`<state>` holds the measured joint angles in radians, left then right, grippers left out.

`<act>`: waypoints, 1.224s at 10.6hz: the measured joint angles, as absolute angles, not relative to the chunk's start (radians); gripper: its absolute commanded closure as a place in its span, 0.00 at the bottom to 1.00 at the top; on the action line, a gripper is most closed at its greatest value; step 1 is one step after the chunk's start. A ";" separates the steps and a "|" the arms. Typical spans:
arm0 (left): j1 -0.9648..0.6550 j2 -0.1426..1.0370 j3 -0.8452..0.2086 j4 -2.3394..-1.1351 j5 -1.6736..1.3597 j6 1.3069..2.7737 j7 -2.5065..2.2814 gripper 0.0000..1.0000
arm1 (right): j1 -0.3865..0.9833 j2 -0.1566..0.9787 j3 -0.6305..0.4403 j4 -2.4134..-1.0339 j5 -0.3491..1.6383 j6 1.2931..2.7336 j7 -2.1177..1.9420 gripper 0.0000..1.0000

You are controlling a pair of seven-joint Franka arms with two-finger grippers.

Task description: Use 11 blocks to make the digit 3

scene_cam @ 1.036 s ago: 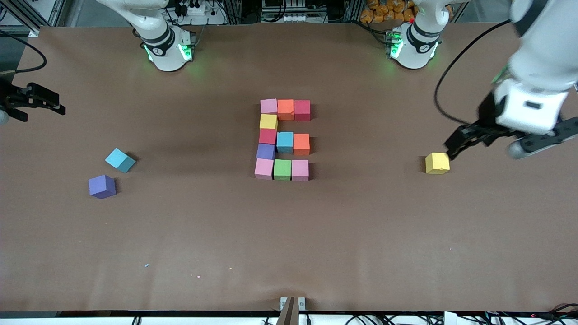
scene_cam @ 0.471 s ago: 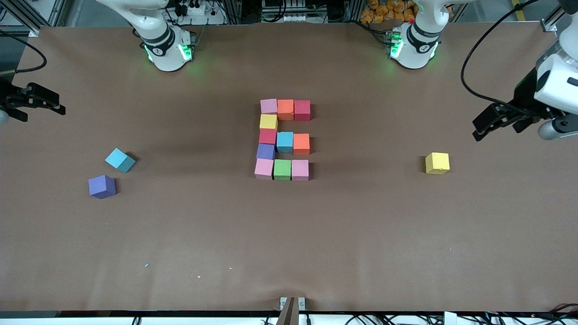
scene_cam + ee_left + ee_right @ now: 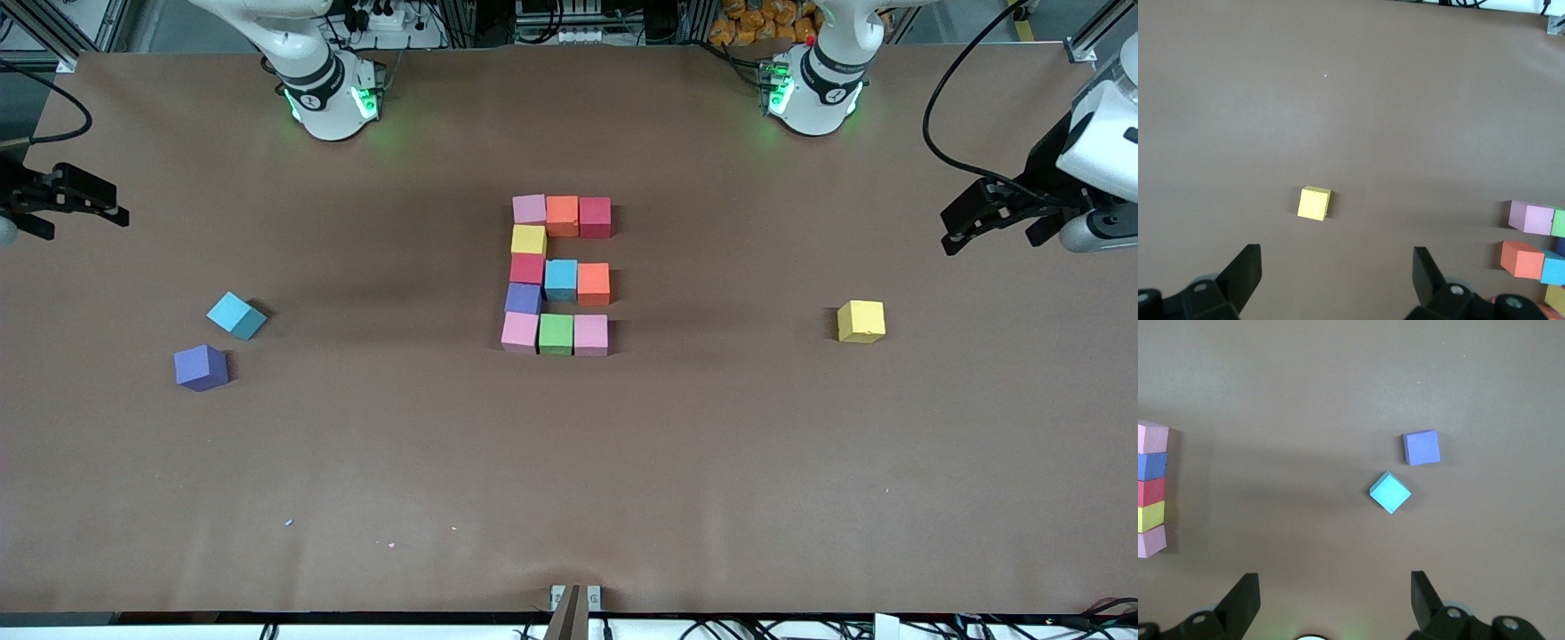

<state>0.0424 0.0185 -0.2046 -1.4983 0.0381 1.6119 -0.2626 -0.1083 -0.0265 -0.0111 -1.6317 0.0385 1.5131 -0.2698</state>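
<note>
1. Front view: the digit 3 (image 3: pixel 556 276) is sitting in the middle of the brown tabletop (image 3: pixel 569 462), built of eleven blocks touching one another. Its bar farthest from the camera reads pink, orange, red; a spine of yellow, red and purple is running down the side toward the right arm's end; a light blue and an orange block are forming the middle bar; pink, green and pink are forming the nearest bar.
2. Also in the front view, a loose yellow block (image 3: pixel 861 321) is lying well apart from the figure, toward the left arm's end. A loose light blue block (image 3: pixel 236 316) and a loose purple block (image 3: pixel 201 367) are lying near each other toward the right arm's end, the purple one nearer the camera.
3. The left pincer (image 3: pixel 965 229) is hanging over the tabletop's left-arm end, holding nothing. The right pincer (image 3: pixel 84 203) is waiting at the opposite edge.
4. Left wrist view: the left pincer's fingers (image 3: pixel 1245 267) are standing wide apart and empty, with the yellow block (image 3: pixel 1314 203) lying on the tabletop below and part of the figure showing at the frame's edge.
5. Right wrist view: the right pincer's fingers (image 3: pixel 1245 593) are spread wide and empty, looking down on the light blue block (image 3: pixel 1390 492) and purple block (image 3: pixel 1421 447).
</note>
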 measured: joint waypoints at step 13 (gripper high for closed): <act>0.026 0.014 -0.204 -1.512 0.038 1.610 -0.262 0.00 | -0.108 -0.026 -0.011 -1.632 0.038 1.513 -0.270 0.00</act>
<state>0.0263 0.0137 -0.2044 -1.5116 0.0381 1.6097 -0.2615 -0.1083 -0.0265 -0.0112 -1.6317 0.0384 1.5131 -0.2698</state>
